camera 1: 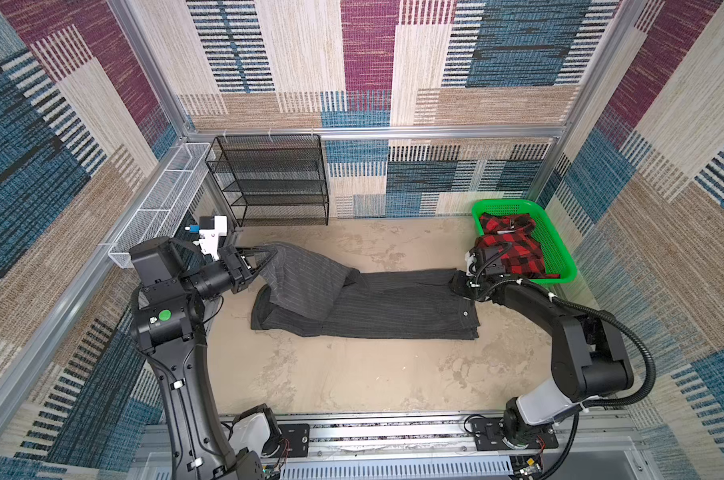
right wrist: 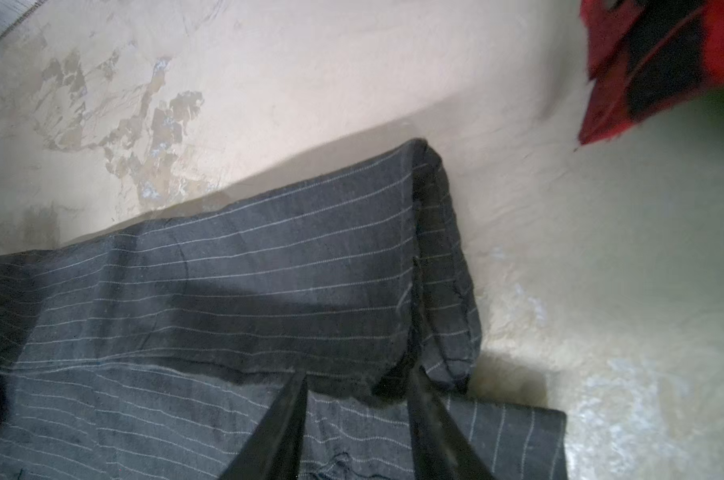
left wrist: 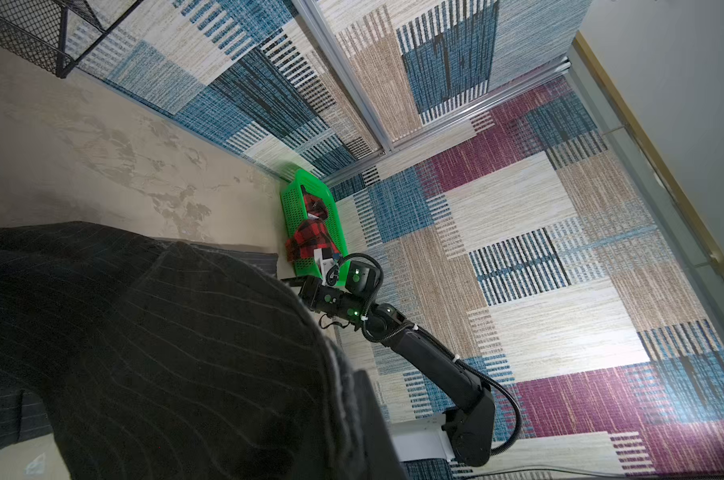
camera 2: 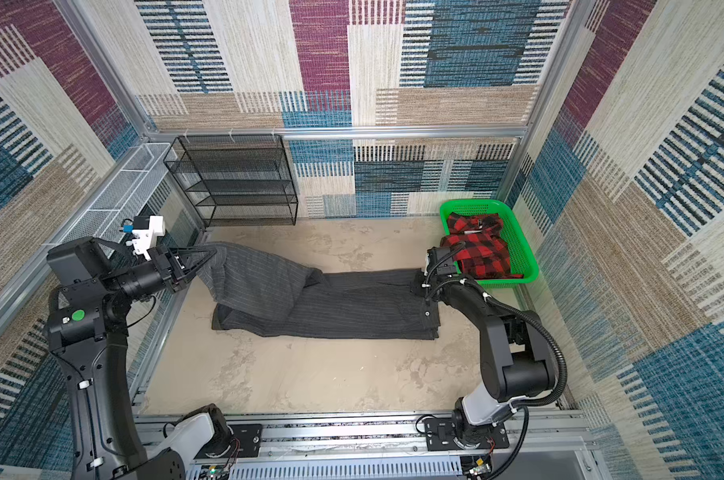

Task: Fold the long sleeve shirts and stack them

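A dark grey pinstriped long sleeve shirt (camera 1: 372, 303) (camera 2: 339, 303) lies stretched in a long band across the beige table. My left gripper (camera 1: 268, 255) (camera 2: 210, 251) is shut on its left end and holds that end up off the table, so the cloth (left wrist: 165, 332) drapes beside the gripper (left wrist: 352, 436). My right gripper (camera 1: 455, 282) (camera 2: 416, 284) (right wrist: 358, 382) is low over the right end, open. Its fingers (right wrist: 285, 424) stand apart on the folded cloth (right wrist: 268, 282). The red-and-black check shirt (camera 1: 509, 245) (camera 2: 480, 245) (right wrist: 663, 62) lies crumpled in the green basket (camera 1: 559, 245) (camera 2: 522, 245).
A black mesh shelf (camera 1: 268, 178) stands at the back left against the wall. A white wire basket (camera 1: 160, 203) hangs along the left frame. Patterned walls enclose the table on three sides. The aluminium rail (camera 1: 393, 432) carrying both arm bases runs along the front.
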Tool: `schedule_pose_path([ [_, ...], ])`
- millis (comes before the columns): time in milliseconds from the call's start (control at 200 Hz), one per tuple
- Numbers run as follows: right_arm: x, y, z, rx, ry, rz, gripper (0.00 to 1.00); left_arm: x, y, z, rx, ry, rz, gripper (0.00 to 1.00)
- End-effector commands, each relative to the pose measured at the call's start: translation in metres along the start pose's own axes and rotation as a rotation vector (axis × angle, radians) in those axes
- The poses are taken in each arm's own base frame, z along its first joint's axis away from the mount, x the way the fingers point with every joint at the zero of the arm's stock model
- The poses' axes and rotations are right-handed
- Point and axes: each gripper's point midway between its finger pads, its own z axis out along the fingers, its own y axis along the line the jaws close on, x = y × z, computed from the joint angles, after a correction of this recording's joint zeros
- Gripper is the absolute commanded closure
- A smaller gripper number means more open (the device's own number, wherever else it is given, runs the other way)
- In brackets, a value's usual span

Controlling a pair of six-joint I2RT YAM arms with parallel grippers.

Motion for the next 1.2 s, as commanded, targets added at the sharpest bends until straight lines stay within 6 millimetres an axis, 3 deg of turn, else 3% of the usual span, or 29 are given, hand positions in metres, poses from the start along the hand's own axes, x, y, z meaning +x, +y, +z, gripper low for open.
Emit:
schedule_pose_path([
  [0,-0.003,0.013,0.002,-0.065,-0.015,0.015,0.57,-0.004,-0.012,-0.001,0.049,0.003,0.025,1.00],
  [90,-0.003,0.019,0.004,-0.083,-0.016,0.003,0.60,-0.004,-0.010,-0.001,0.047,0.000,0.017,1.00],
  [230,-0.006,0.021,0.004,-0.078,-0.029,-0.007,0.79,-0.008,-0.010,-0.002,0.038,-0.020,-0.002,1.00],
  [406,-0.010,0.021,-0.007,-0.069,-0.056,-0.025,0.94,-0.029,-0.011,-0.005,0.020,-0.105,-0.052,1.00],
  [901,-0.003,0.028,-0.065,-0.088,-0.118,-0.060,0.98,-0.069,-0.029,-0.030,0.104,-0.270,-0.091,1.00],
  [1067,0.009,0.019,-0.073,-0.066,-0.118,-0.033,0.98,-0.079,-0.045,-0.035,0.149,-0.271,-0.063,1.00],
  [1197,0.022,0.014,-0.075,-0.069,-0.114,0.009,0.98,-0.080,-0.047,-0.035,0.155,-0.258,-0.058,1.00],
])
